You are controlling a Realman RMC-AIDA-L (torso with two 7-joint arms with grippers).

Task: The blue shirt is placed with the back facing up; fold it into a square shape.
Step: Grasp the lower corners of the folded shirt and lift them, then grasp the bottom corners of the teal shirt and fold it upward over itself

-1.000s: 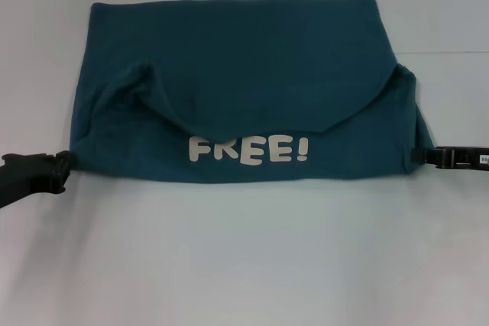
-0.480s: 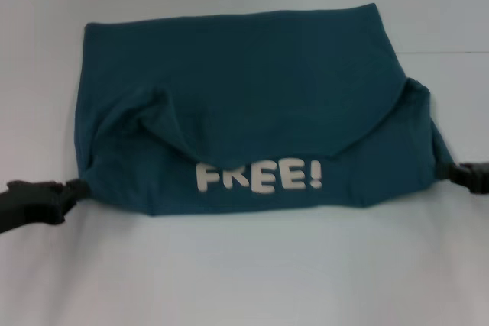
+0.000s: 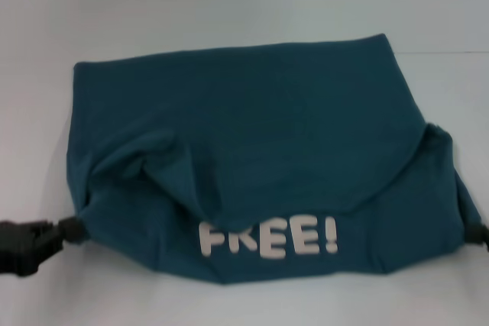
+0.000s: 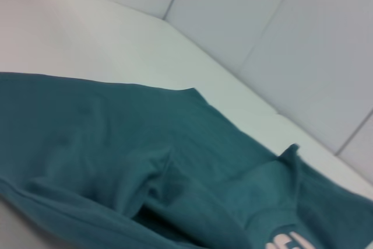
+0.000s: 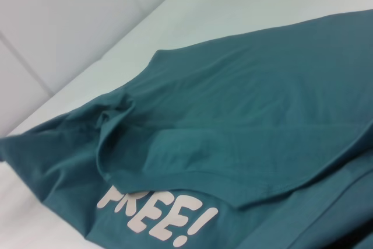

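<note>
Left tool (image 3: pixel 67 229) is pinching the shirt (image 3: pixel 252 135) at its near left corner, and your right tool (image 3: pixel 478 234), barely in frame, looks clamped on the near right corner. So the shirt hangs stretched between them over the desk (image 3: pixel 229 5), long axis side to side, "FREE!" flap facing you. Neither arm's nearer, so I'd move both together to keep that edge level.

Left tool (image 3: pixel 67 228) and right tool (image 3: pixel 481 236) pinch opposite near corners, held low.
</note>
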